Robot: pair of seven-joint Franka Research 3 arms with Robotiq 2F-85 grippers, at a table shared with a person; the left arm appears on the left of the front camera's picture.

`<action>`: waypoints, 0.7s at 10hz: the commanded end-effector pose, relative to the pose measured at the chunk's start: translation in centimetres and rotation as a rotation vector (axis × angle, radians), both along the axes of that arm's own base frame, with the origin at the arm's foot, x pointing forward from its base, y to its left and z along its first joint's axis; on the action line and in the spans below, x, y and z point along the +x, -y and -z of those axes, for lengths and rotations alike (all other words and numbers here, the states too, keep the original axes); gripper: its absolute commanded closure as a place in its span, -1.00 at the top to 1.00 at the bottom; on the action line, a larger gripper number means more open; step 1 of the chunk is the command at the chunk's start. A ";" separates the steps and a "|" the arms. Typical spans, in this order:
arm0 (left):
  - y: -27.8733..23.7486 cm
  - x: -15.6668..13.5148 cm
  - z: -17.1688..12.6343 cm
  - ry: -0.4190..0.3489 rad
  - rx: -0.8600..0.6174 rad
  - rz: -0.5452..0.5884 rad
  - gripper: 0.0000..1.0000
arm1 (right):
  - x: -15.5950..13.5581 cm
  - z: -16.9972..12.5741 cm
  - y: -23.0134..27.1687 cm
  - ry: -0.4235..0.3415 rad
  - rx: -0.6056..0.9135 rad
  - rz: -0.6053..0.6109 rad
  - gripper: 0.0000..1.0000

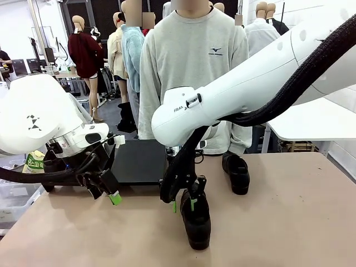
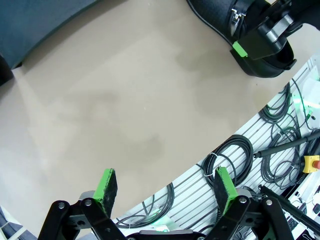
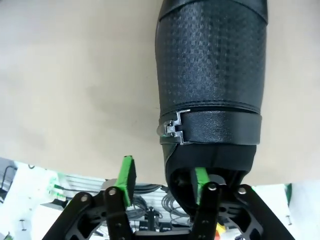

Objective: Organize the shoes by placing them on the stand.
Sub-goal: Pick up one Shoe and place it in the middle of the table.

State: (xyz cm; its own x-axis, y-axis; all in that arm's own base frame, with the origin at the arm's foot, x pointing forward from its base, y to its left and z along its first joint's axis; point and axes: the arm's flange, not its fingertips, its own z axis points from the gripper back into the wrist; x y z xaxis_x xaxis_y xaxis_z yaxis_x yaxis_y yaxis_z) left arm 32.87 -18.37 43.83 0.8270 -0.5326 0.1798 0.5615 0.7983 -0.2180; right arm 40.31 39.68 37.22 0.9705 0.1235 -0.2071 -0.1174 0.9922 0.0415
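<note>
The nearer black matte clog-like shoe point(image 1: 197, 225) lies by the bench's point(image 1: 295, 222) near edge. Its long axis runs near to far: toe away from the robot's edge, heel at the right gripper point(image 1: 183, 204). Those fingers stand apart, astride the heel wall, one pad point(image 3: 200, 181) inside the opening and one point(image 3: 127, 172) outside, not yet pinching. The left gripper point(image 2: 166, 187) hangs wide and empty, farther off. The low black flat stand point(image 1: 142, 161) sits beyond, toward the far left. I count two shoes; the second point(image 1: 238, 173) is toward the far edge, neither on the stand.
</note>
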 end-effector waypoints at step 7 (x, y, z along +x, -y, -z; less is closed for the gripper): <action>0.0 0.1 0.2 0.001 -0.017 0.000 1.00 | 0.2 -2.6 0.5 0.028 0.042 0.024 1.00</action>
